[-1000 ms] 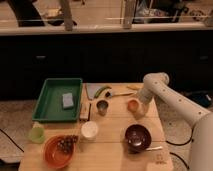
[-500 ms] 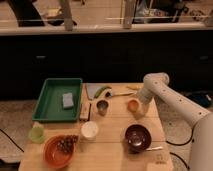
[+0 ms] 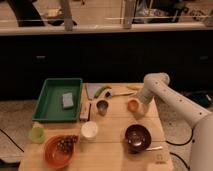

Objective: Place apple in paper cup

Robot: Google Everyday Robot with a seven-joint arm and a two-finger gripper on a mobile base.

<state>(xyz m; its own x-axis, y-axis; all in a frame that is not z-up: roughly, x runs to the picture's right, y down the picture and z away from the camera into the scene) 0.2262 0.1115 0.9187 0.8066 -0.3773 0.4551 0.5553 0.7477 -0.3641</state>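
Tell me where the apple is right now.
In the camera view, the apple sits right of centre on the table, directly at the gripper, right of the small metal cup and above the dark bowl.

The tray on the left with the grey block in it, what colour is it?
Green, in the camera view: the tray. The end effector is far right, by the apple.

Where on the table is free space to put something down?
Bare table: between paper cup and dark bowl, and along the front edge. Crowded: the back, around metal cup, green vegetable, and the gripper at the apple.
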